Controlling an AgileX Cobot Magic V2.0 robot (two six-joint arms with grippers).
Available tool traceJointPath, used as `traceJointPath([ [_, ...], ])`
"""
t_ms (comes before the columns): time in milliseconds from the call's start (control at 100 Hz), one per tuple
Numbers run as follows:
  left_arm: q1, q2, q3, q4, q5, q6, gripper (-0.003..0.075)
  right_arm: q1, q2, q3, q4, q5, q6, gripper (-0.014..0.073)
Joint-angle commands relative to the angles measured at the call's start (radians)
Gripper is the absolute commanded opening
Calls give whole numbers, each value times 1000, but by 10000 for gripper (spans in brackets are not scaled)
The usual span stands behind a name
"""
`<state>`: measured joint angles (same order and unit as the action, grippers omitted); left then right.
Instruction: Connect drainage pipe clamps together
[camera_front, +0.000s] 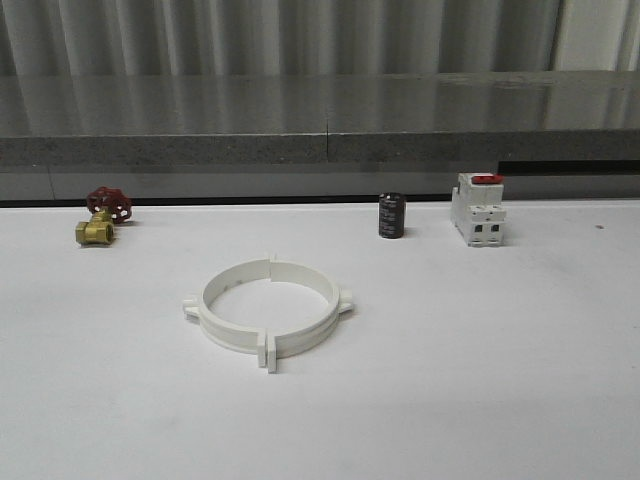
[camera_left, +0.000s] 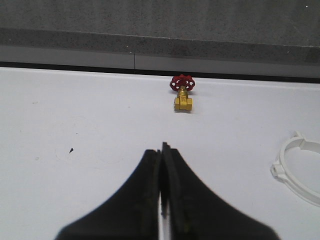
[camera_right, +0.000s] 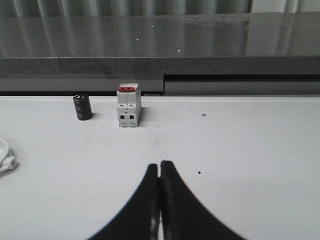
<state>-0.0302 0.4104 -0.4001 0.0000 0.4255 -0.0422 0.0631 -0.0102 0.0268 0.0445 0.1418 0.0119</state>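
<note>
Where the white tabletop (camera_front: 500, 400) fills the front view, we see the 2 drainage pipe clamps (camera_front: 268, 308) lying near its middle. They are smooth white plastic half-ring bands, set end to end so that they form 1 closed ring. Flat tabs stick out from the ring at its near side, at its left and at its right; a thin seam shows at its far side. We cannot tell whether the halves are locked or merely touching. The ring encloses only bare table.

Along the far edge of the table stand 3 other items, well apart from the ring. At far left we note a brass valve (camera_front: 96, 230) with a red, scalloped handwheel. Right of centre stands a short, dark, glossy cylinder (camera_front: 391, 215). Beside it, further right, is a boxy white breaker (camera_front: 477, 210) with a red switch on top. Behind them runs a speckled grey ledge (camera_front: 320, 120).

In the left wrist view, the left gripper (camera_left: 163, 150) hovers above bare table, its 2 black curved fingers (camera_left: 142, 190) pressed together on nothing, pointing toward the valve. In the right wrist view, the right gripper (camera_right: 159, 166) hovers likewise, fingers together and empty, facing the breaker.
</note>
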Motion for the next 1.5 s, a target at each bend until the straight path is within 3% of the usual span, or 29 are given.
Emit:
traceJointPath([
  [0,2,5,-27,-7,-81,-1,-21,-3,-19,-16,5,-85,-12,-68],
  [930,2,-2,-3,0,-96,-1,-21,-3,-19,-16,5,-85,-12,-68],
  [1150,2,-141,131,0,-291,-1,-21,-3,-19,-16,5,-85,-12,-68],
  [1490,-1,-444,339,26,-306,-3,-21,-3,-19,-16,5,-85,-12,-68],
])
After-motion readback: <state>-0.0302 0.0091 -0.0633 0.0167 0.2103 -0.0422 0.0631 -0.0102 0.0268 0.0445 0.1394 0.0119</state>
